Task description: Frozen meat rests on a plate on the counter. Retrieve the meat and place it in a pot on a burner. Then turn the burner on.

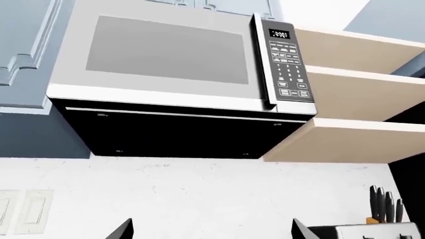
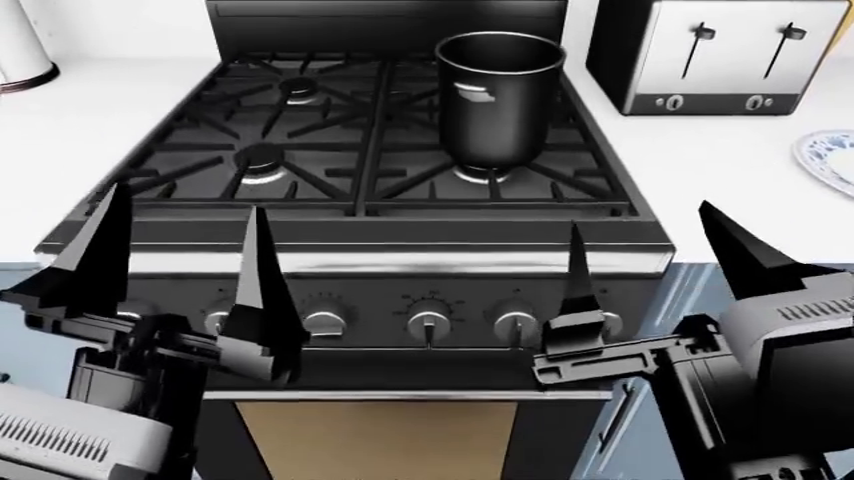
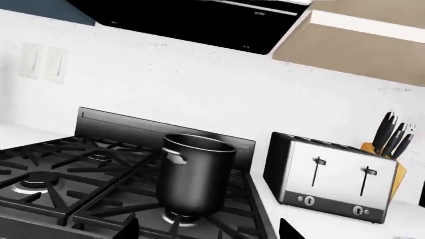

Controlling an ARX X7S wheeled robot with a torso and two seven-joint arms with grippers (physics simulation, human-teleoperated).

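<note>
Nearest us, low in front of the stove knobs, both arms hover empty: left gripper spread wide, right gripper spread wide too, nothing between either set of jaws. Further back, the pot stands upright on the right front burner, mouth up and ready to receive. Off to the far right, only the plate rim peeks in at the edge; the frozen meat is out of view, so its direction can't be called. Judging it light, stiff and slick, pinch across the chunks, not the thin skewer.
</note>
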